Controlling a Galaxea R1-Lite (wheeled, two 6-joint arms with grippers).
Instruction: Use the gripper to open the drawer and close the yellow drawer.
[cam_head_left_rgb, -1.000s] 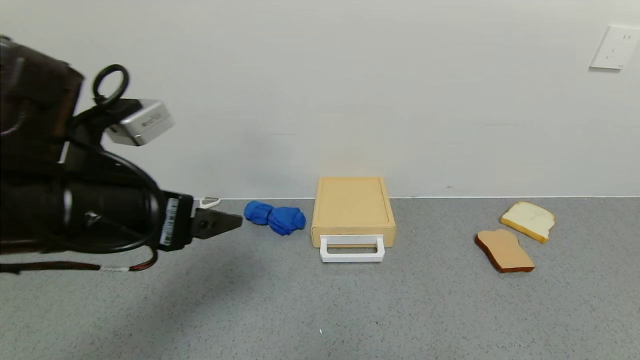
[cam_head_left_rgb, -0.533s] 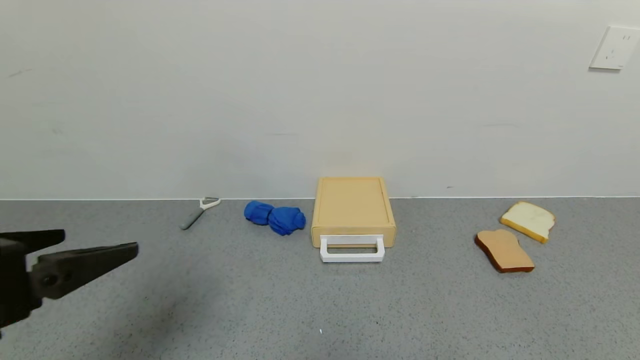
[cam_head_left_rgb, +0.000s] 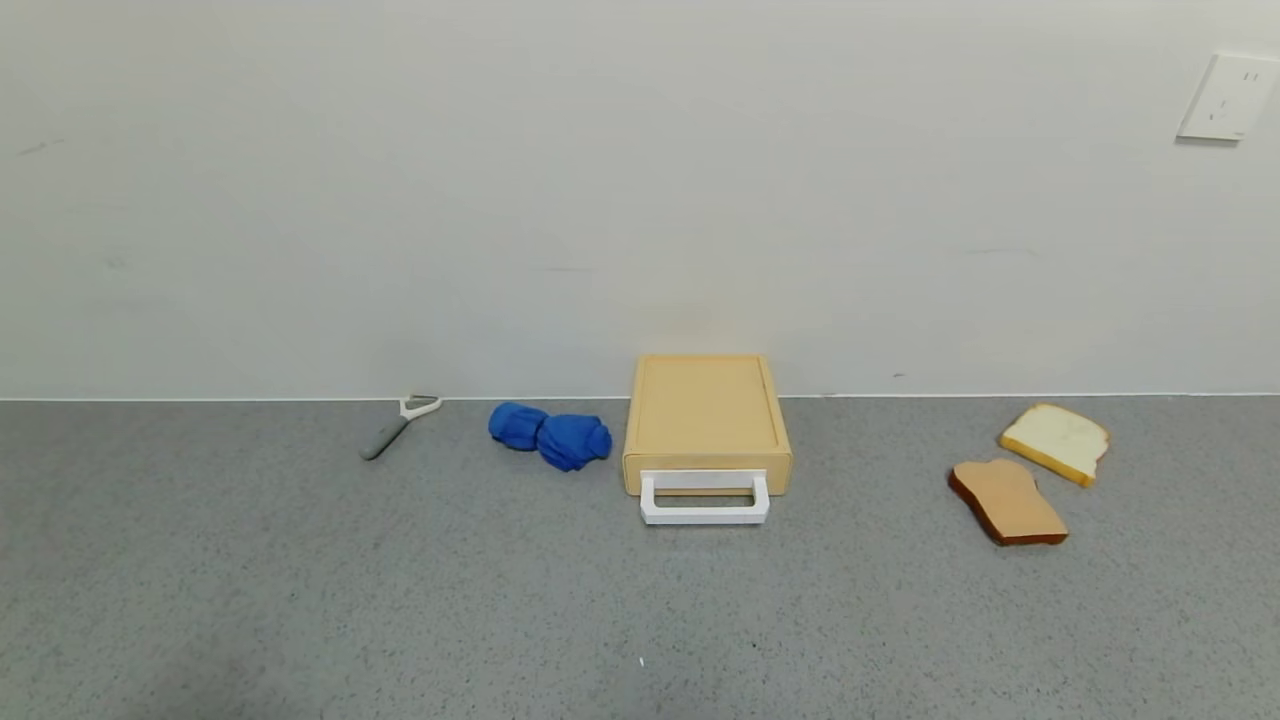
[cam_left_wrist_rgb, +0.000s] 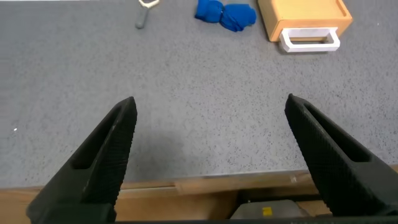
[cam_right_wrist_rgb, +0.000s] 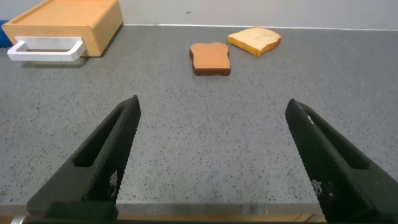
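Note:
The tan-yellow box (cam_head_left_rgb: 706, 405) stands against the back wall at mid-table, its drawer pushed in, with the white loop handle (cam_head_left_rgb: 704, 501) on the front. It also shows in the left wrist view (cam_left_wrist_rgb: 303, 15) and the right wrist view (cam_right_wrist_rgb: 65, 23). Neither arm shows in the head view. My left gripper (cam_left_wrist_rgb: 210, 109) is open and empty, over the table's near edge, far in front of the box. My right gripper (cam_right_wrist_rgb: 212, 109) is open and empty, also near the front edge, with the box far off.
A blue cloth (cam_head_left_rgb: 550, 434) lies just left of the box, a grey and white peeler (cam_head_left_rgb: 396, 422) further left. Two bread slices, one brown (cam_head_left_rgb: 1006, 501) and one white (cam_head_left_rgb: 1058, 440), lie at the right. A wall socket (cam_head_left_rgb: 1226, 96) is at upper right.
My left arm has drawn back to the left and down out of the head view, and its fingers have stayed wide open. The drawer and the other things have not moved.

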